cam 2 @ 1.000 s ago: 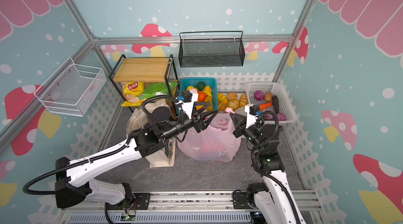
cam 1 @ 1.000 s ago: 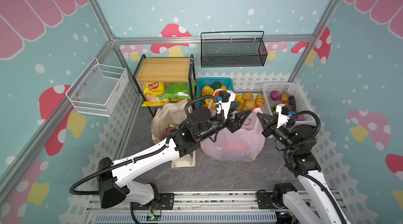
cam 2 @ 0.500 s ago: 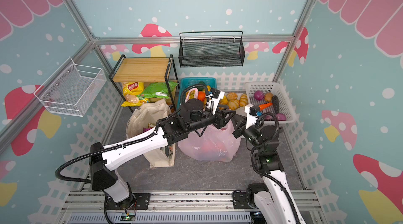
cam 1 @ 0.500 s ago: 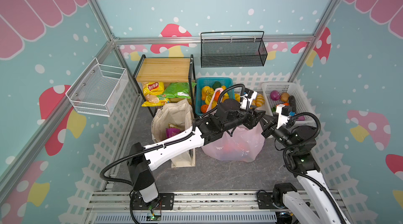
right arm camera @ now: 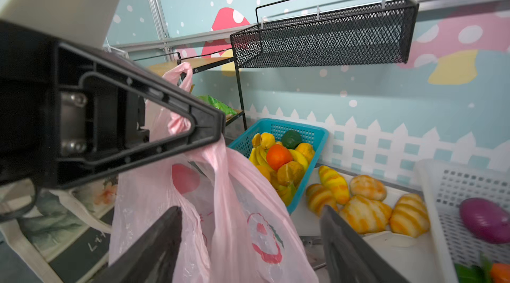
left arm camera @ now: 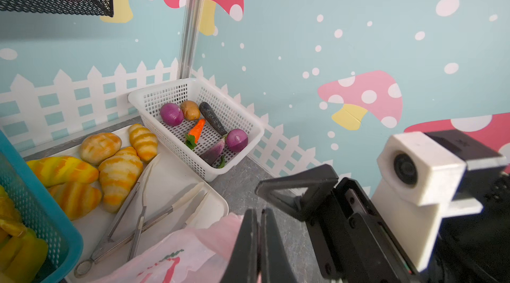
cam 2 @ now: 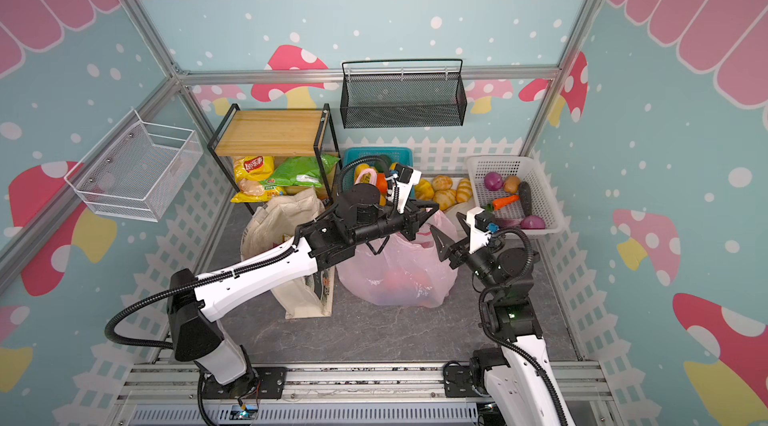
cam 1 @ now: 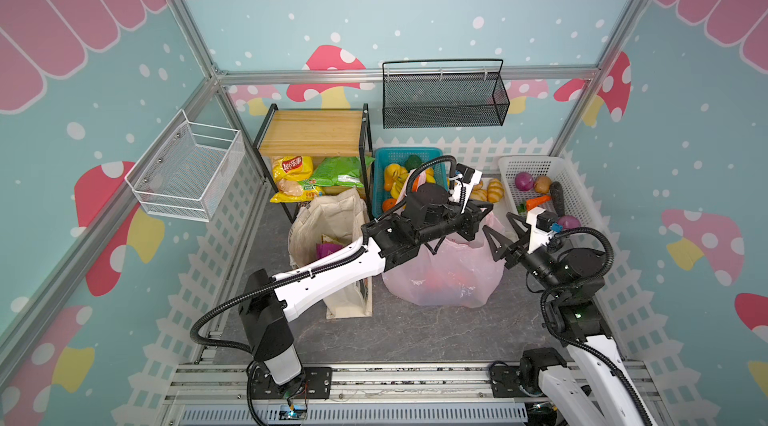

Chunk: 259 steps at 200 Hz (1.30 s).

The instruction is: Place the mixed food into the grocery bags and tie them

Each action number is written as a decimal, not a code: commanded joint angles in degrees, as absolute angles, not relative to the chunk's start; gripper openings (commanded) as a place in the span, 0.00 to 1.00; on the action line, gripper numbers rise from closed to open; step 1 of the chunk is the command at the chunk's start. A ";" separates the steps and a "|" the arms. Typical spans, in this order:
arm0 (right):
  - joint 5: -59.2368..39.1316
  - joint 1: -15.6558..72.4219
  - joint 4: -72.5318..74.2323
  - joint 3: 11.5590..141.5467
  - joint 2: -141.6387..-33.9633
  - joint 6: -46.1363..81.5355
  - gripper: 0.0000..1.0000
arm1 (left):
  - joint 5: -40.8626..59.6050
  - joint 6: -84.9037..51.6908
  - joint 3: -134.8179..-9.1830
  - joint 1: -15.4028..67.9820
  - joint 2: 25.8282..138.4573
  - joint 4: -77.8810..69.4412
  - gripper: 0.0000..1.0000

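Your left hand (left arm camera: 259,229) has been reaching across and squeezing shut, and now it is pinching the thin plastic at the top of the pink bag (cam 1: 449,278). Your right hand (cam 1: 497,224) has popped wide and is holding nothing, hovering just beside that spot. The pink bag is sitting in the middle of the surface (cam 1: 415,332), just beside the cream tote (cam 1: 328,216).

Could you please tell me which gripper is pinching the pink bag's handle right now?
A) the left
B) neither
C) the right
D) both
A: the left gripper has its jaws shut on a handle of the pink bag, while the right gripper stands open, holding nothing.
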<state>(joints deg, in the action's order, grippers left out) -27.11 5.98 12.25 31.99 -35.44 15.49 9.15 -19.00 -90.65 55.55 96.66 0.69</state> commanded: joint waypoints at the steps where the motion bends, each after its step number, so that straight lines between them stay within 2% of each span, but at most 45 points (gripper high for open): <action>1: -28.73 5.88 16.38 30.45 -36.47 11.35 0.94 | 13.42 -21.55 -88.88 55.58 93.15 -1.49 0.00; 46: -27.61 5.76 21.72 31.91 -43.66 7.29 0.93 | 18.84 -23.19 -88.66 55.07 90.34 2.15 0.00; 79: -34.31 5.76 29.19 27.32 -48.68 10.31 0.65 | 24.84 -26.91 -89.54 53.68 89.56 3.25 0.00; 94: -35.49 5.79 31.76 24.18 -49.32 11.65 0.55 | 26.13 -27.57 -89.95 53.65 89.94 3.74 0.00; 106: -37.35 5.80 33.77 22.54 -48.64 12.03 0.52 | 26.27 -28.10 -90.18 53.69 90.49 4.17 0.00; 116: -39.19 5.85 35.91 21.61 -47.45 12.44 0.57 | 26.11 -28.20 -90.35 53.61 91.00 4.31 0.00; 141: -38.32 6.04 41.00 19.83 -44.15 14.20 0.84 | 24.89 -28.45 -90.71 53.70 91.90 4.40 0.00; 171: -33.88 7.25 46.99 19.77 -44.80 17.01 0.91 | 24.52 -29.46 -90.73 53.65 92.53 3.90 0.00; 205: -21.38 13.81 49.77 22.72 -48.21 16.15 0.89 | 24.65 -31.37 -90.37 53.63 92.99 2.48 0.00; 226: -7.23 19.24 49.97 24.95 -51.28 15.29 0.84 | 24.95 -32.75 -89.71 53.69 93.08 0.94 0.00; 247: 10.13 22.58 46.18 26.79 -54.88 20.44 0.71 | 25.31 -33.64 -89.05 53.65 92.75 -0.14 0.00; 259: 16.14 23.51 42.47 27.42 -57.32 23.62 0.60 | 25.31 -33.88 -88.62 53.70 92.47 -0.69 0.00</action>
<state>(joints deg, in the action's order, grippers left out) -5.17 21.63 46.48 25.10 -53.80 17.85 24.10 -31.81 -89.06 53.69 92.38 2.09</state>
